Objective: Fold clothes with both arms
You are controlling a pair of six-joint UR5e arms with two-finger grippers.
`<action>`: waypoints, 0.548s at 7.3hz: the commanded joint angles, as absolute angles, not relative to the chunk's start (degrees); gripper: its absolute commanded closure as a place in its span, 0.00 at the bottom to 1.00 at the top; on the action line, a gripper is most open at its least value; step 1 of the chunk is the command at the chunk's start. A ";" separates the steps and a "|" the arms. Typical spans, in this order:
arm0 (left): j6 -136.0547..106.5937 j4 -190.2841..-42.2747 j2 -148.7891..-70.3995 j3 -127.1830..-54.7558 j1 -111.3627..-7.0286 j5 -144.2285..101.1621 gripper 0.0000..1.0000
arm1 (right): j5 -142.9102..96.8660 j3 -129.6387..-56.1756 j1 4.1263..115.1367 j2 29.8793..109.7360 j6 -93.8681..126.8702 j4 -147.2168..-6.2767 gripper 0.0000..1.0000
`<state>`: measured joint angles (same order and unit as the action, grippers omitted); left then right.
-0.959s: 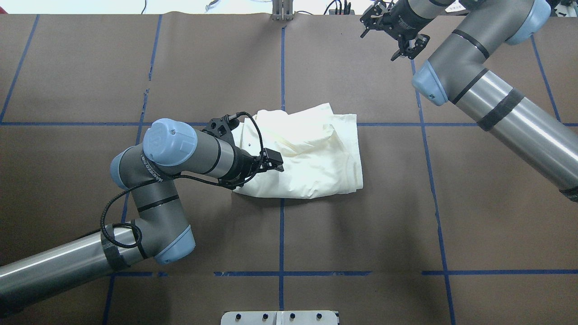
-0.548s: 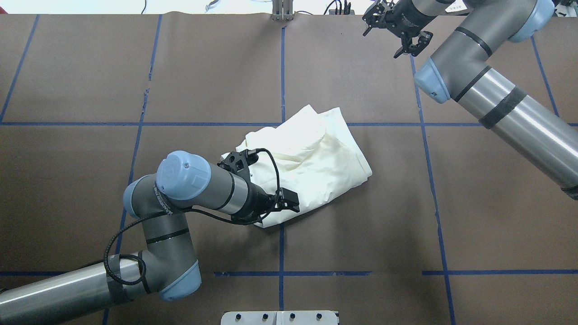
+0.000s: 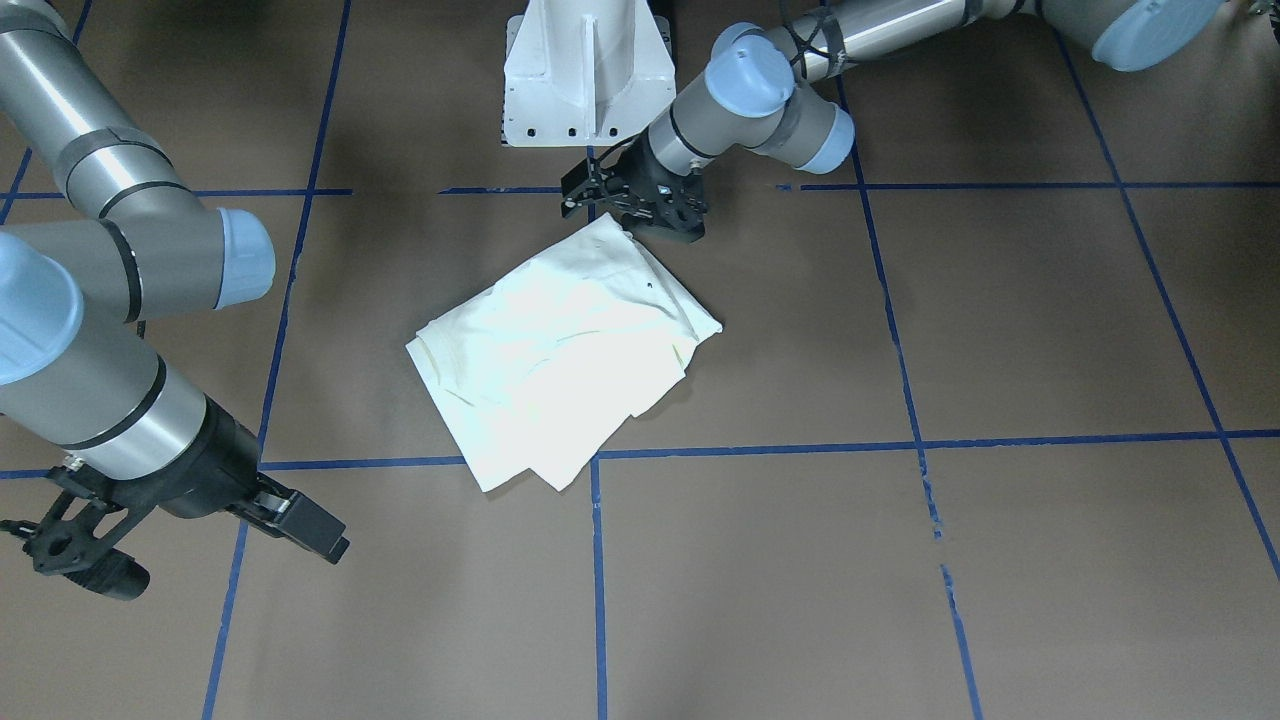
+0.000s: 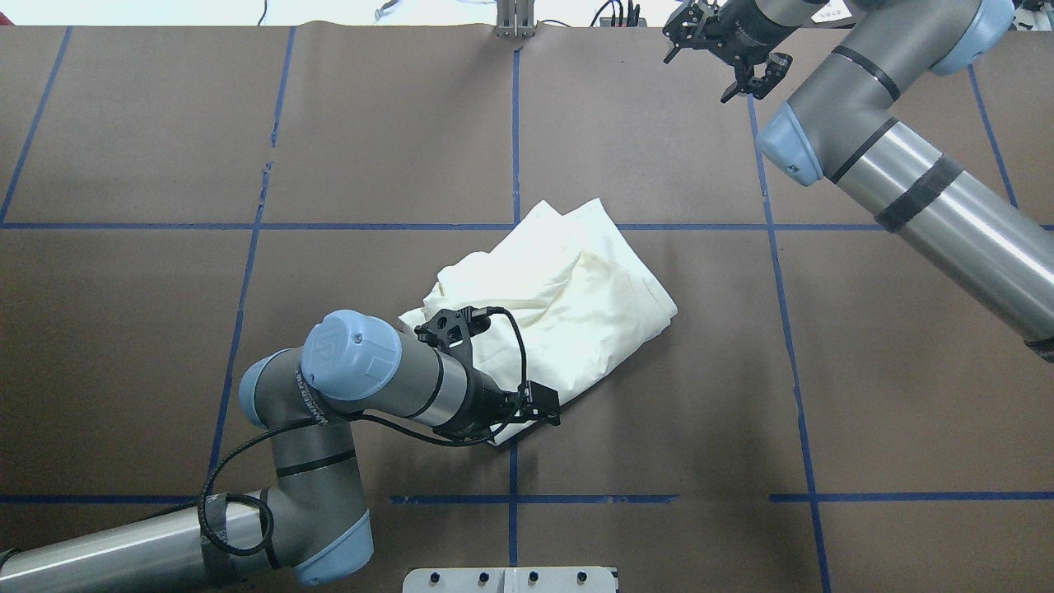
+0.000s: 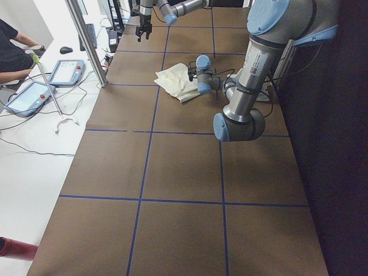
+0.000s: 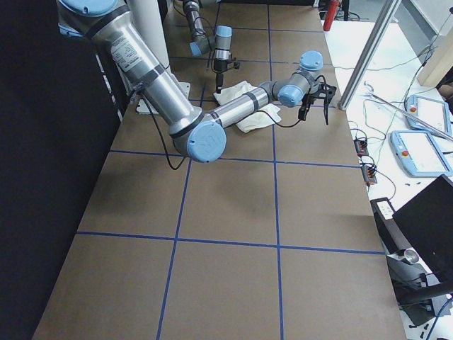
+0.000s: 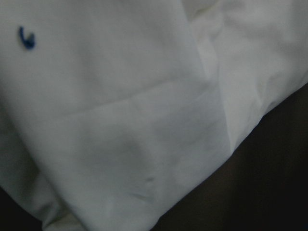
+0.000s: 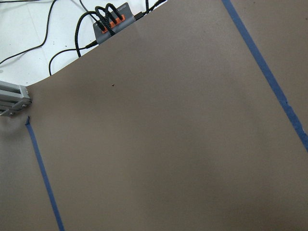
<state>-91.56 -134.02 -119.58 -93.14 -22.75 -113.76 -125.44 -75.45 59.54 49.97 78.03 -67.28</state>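
The cream-white shirt (image 4: 576,288) lies as a folded, rumpled bundle mid-table, plain side up, turned at an angle; it also shows in the front view (image 3: 550,370). No print shows. My left gripper (image 4: 498,422) sits at the bundle's corner nearest the robot, its jaws open; in the front view (image 3: 628,212) it is on that same corner. The left wrist view is filled with the cloth (image 7: 120,120). My right gripper (image 4: 725,58) hangs open and empty over the table's far edge, well away from the shirt; it is at the front view's lower left (image 3: 150,545).
The brown table cover (image 4: 247,123) is marked by a grid of blue tape lines (image 4: 513,123). The white pedestal base (image 3: 585,70) stands at the near edge. A power strip with cables (image 8: 113,24) lies past the far edge. A person with tablets (image 5: 63,72) is beside the table.
My left gripper has pulled the shirt's corner toward the robot, and the bundle has swung round from square to diagonal. The right gripper has stayed at the far edge.
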 commanded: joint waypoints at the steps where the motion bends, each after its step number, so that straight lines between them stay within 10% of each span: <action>1: -80.05 -127.93 -114.28 -100.07 -31.16 -113.99 0.00 | -125.51 -75.85 62.91 54.73 66.52 -67.32 0.00; 4: -53.63 -106.76 -102.25 -117.38 -47.22 -113.91 0.00 | -132.94 -78.31 75.10 65.27 37.28 -69.86 0.00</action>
